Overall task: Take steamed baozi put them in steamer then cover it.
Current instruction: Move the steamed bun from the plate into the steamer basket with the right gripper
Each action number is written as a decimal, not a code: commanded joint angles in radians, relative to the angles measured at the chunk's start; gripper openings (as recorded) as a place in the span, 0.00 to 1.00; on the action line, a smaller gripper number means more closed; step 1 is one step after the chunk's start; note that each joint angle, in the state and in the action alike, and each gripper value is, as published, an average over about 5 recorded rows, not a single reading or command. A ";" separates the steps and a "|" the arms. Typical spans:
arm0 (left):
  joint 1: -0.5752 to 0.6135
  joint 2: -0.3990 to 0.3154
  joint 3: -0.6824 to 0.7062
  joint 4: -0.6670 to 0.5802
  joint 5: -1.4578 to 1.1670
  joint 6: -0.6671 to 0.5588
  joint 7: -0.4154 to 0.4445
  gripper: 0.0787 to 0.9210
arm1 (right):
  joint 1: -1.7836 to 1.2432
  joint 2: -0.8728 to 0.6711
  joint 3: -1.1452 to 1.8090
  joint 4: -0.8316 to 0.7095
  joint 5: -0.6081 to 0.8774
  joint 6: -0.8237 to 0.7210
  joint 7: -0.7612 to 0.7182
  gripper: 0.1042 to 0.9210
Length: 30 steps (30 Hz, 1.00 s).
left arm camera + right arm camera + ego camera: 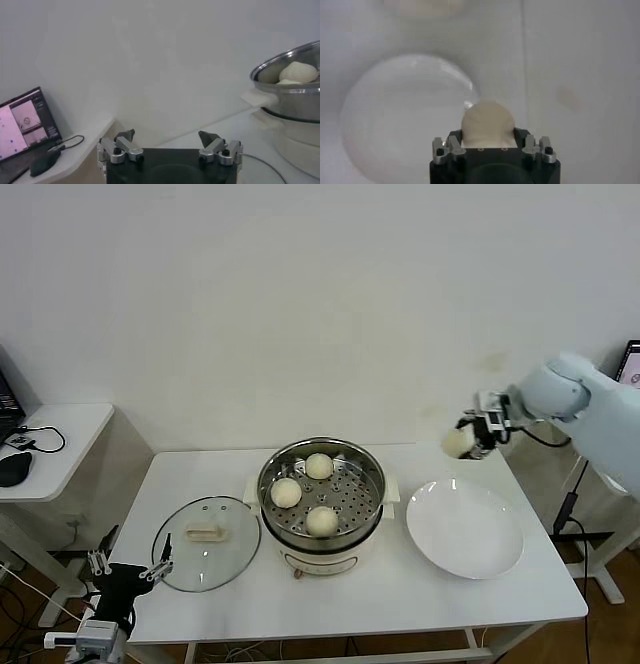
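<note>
Three cream-white baozi lie in the shiny steel steamer on its cream pot base at the table's middle. My right gripper is shut on a fourth baozi and holds it in the air above the far edge of the white plate, to the right of the steamer. The glass cover with its cream handle lies flat on the table left of the steamer. My left gripper is open and empty at the table's front left corner; its wrist view shows the steamer with baozi inside.
A side table with a mouse and cables stands at the far left; a laptop sits there. The white wall runs behind the table. The right arm reaches in from the right edge.
</note>
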State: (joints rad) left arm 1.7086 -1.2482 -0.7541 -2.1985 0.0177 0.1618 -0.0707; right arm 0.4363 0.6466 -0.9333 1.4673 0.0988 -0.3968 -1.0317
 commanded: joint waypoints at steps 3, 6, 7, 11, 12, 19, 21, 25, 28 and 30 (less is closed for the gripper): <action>-0.003 -0.004 -0.001 0.003 -0.001 0.001 0.000 0.88 | 0.244 0.224 -0.248 0.161 0.317 -0.181 0.098 0.66; -0.004 -0.008 -0.002 0.001 -0.001 0.001 0.000 0.88 | 0.209 0.255 -0.270 0.156 0.341 -0.208 0.118 0.66; -0.004 -0.009 -0.003 -0.002 0.000 0.001 0.000 0.88 | 0.194 0.261 -0.273 0.151 0.348 -0.215 0.123 0.66; -0.002 -0.012 -0.008 -0.012 -0.001 0.003 0.001 0.88 | 0.122 0.285 -0.275 0.116 0.345 -0.239 0.141 0.66; -0.001 -0.012 -0.009 -0.013 -0.001 0.003 0.001 0.88 | 0.104 0.291 -0.276 0.102 0.337 -0.243 0.144 0.66; -0.004 -0.015 -0.017 -0.016 -0.003 0.006 0.002 0.88 | 0.004 0.331 -0.250 -0.008 0.282 -0.264 0.159 0.66; -0.005 -0.017 -0.016 -0.014 -0.003 0.007 0.002 0.88 | -0.019 0.340 -0.241 -0.037 0.267 -0.269 0.160 0.66; -0.007 -0.017 -0.016 -0.007 -0.003 0.006 0.002 0.88 | -0.053 0.355 -0.225 -0.082 0.240 -0.269 0.161 0.66; -0.008 -0.016 -0.016 -0.004 -0.002 0.006 0.002 0.88 | -0.076 0.370 -0.207 -0.108 0.226 -0.267 0.161 0.66; -0.008 -0.016 -0.016 -0.004 -0.002 0.006 0.002 0.88 | -0.089 0.378 -0.195 -0.121 0.219 -0.267 0.161 0.66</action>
State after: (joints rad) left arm 1.7004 -1.2648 -0.7697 -2.2043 0.0154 0.1684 -0.0691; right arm 0.4302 0.9725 -1.1497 1.4386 0.3431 -0.6426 -0.8844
